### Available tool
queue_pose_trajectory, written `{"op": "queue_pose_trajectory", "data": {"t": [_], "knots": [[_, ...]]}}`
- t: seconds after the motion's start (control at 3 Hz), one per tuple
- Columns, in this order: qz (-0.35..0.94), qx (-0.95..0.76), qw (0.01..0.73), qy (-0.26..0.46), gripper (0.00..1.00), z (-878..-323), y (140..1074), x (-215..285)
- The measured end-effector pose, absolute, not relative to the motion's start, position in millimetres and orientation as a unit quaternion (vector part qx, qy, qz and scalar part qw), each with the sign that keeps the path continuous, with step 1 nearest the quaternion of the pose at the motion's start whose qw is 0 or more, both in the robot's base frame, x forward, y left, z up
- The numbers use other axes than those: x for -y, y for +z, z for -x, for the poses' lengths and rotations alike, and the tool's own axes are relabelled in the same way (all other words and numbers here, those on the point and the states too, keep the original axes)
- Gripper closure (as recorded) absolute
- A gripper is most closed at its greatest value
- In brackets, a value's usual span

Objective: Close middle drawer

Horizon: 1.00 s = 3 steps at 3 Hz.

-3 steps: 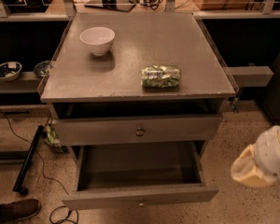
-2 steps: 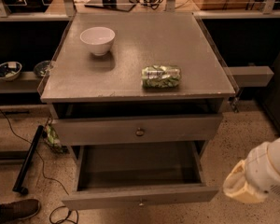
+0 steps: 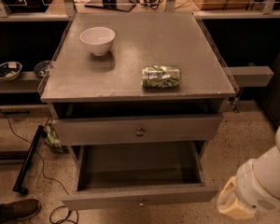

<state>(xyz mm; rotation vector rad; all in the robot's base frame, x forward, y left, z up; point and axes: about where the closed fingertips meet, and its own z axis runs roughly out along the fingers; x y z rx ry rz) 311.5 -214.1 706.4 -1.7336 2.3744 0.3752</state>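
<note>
The middle drawer (image 3: 107, 200) of the grey cabinet is pulled far out. Its deep box is empty, and its low front strip has a small brass knob (image 3: 141, 201) at centre. My gripper (image 3: 233, 205) is at the lower right, on the end of the white arm (image 3: 268, 176). Its cream-coloured end sits just right of the drawer's front right corner, apart from it.
The upper drawer (image 3: 177, 127), with a taller front, stands slightly open above. On the cabinet top (image 3: 130, 73) are a white bowl (image 3: 97, 40) and a green crumpled packet (image 3: 161, 76). A black bar (image 3: 28, 160), cables and a shoe (image 3: 14, 210) lie on the floor at the left.
My arm has moved down and to the left, from beside the cabinet towards the middle drawer's front right corner. The drawers have not moved.
</note>
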Motion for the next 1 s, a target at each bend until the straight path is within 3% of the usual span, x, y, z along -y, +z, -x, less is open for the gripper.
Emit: {"op": "queue_pose_trajectory", "data": {"t": [1.0], "knots": [[0.547,-0.81,0.044,0.207,1.0,-271.9,598.1,184.4]]}}
